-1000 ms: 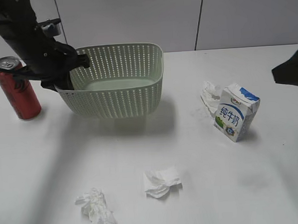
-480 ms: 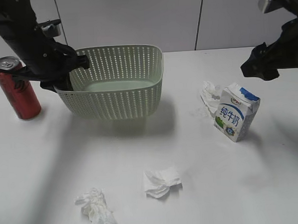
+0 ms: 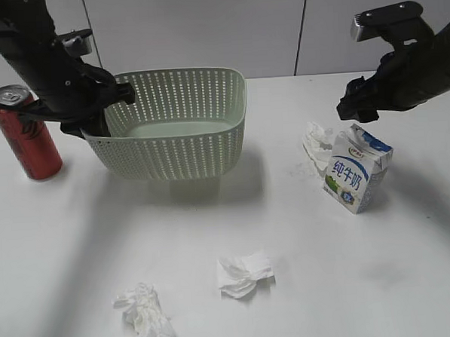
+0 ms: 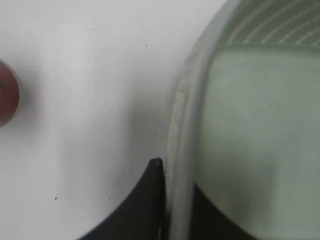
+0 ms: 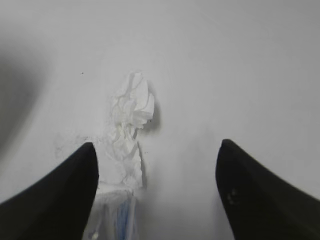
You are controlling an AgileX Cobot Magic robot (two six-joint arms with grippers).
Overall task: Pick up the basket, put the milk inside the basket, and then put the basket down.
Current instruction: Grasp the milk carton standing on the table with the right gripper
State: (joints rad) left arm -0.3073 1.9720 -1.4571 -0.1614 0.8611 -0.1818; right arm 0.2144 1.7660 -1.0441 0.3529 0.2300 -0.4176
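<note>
The pale green basket point(image 3: 179, 125) is tilted, its left end raised off the table. My left gripper point(image 3: 99, 107) is shut on the basket's left rim; in the left wrist view the rim point(image 4: 180, 150) runs between the two black fingers point(image 4: 175, 200). The milk point(image 3: 356, 168) stands upright on the right of the table. My right gripper point(image 3: 355, 107) hangs open just above and behind it. In the right wrist view the carton's top point(image 5: 114, 215) shows at the bottom edge by the left of the two spread fingers point(image 5: 156, 165).
A red soda can point(image 3: 25, 132) stands left of the basket, also seen in the left wrist view point(image 4: 7, 100). Crumpled tissues lie behind the milk point(image 3: 316, 142), at front centre point(image 3: 245, 274) and at front left point(image 3: 146, 315). A wall backs the table.
My right arm has come in from the right edge and moved left and down to above the milk. The left gripper and basket have stayed still.
</note>
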